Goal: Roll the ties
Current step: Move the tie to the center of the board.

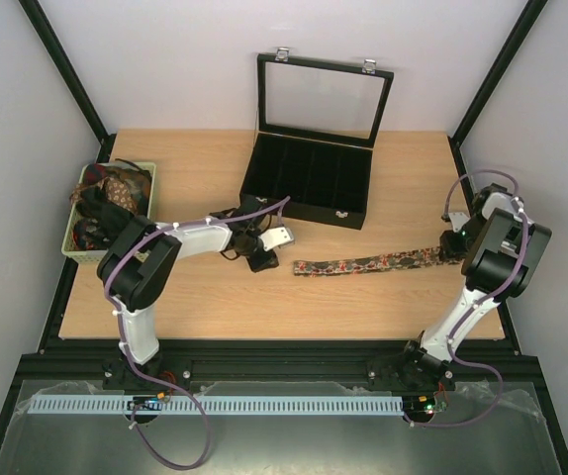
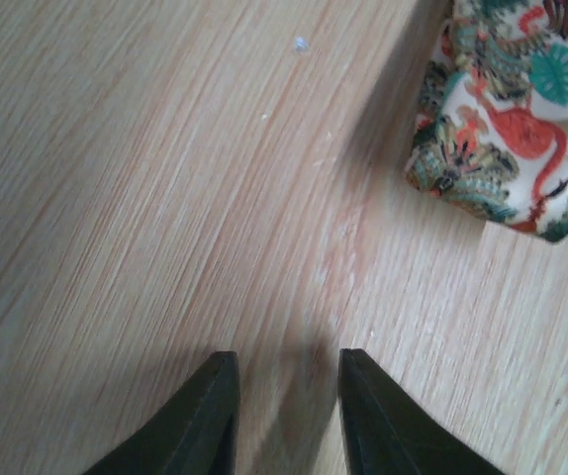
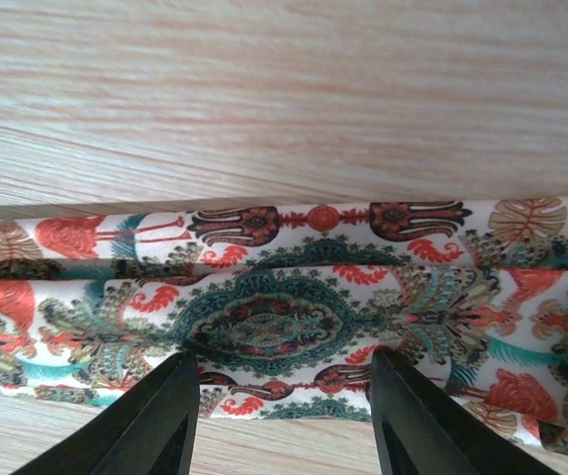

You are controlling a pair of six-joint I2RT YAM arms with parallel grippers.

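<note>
Top external: the tie (image 1: pixel 373 263) is straddled by the half-spread right gripper (image 3: pixel 282 366); its tip could be missed by the narrowed, empty left gripper (image 2: pixel 286 366) beside it.

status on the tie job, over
Left gripper open, empty, beside one end of the tie. Right gripper open over the other end. Tie flat, unrolled; nothing else on it.

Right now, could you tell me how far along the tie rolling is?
Nothing looks rolled: the case looks empty. In hand: one tie lies flat, right gripper over one end, left gripper near the other. Left: rolling it, plus the ties in the basket.
</note>
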